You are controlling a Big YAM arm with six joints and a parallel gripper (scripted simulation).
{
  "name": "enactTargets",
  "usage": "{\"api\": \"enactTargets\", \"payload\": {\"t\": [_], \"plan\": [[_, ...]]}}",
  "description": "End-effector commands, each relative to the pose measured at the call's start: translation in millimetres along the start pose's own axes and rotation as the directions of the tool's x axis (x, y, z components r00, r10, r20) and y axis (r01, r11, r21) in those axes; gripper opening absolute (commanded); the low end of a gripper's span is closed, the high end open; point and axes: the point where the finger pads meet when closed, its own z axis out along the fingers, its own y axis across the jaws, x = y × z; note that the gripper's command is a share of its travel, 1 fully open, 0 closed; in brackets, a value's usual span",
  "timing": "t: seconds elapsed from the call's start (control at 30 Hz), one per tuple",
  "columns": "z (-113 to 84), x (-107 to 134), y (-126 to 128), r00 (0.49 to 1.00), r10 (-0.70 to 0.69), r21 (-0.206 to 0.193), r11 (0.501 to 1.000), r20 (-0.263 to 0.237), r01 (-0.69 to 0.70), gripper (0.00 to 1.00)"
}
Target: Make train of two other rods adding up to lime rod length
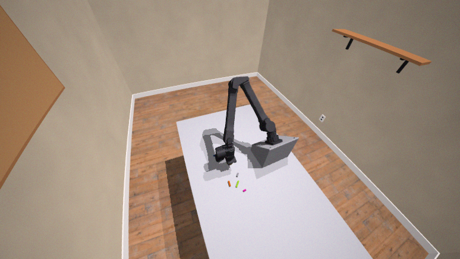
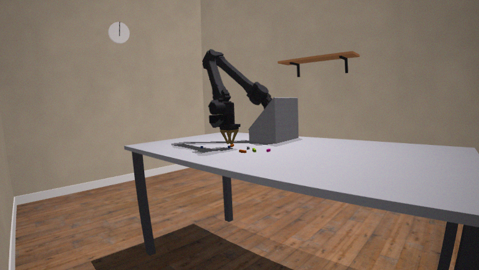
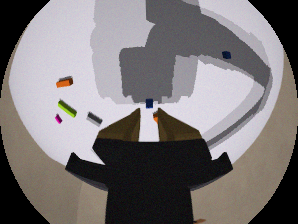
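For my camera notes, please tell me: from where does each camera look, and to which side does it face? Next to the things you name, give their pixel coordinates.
Top: high above the table (image 1: 273,205), looking steeply down; whole arm (image 1: 230,112) visible.
Exterior: beside the table (image 2: 335,167), slightly above its top; whole arm (image 2: 216,78) visible.
Wrist: on the arm, facing down past the gripper (image 3: 149,111).
Top and exterior share the wall shelf (image 1: 380,46) (image 2: 318,58).

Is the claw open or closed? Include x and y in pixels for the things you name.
Partly open: the wrist view shows a gap between the claw's (image 2: 229,143) (image 3: 149,109) two fingertips, with nothing gripped.
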Motion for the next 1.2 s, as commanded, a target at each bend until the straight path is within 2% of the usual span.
{"api": "enactTargets", "payload": {"t": [0.0, 1.17], "plan": [[-1.8, -5.3, -4.5, 1.0, 0.007, -0.003, 1.0, 0.014, -0.007, 0.24], [-3.1, -10.4, -6.3, 1.0, 0.011, -0.003, 1.0, 0.018, -0.011, 0.24]]}}
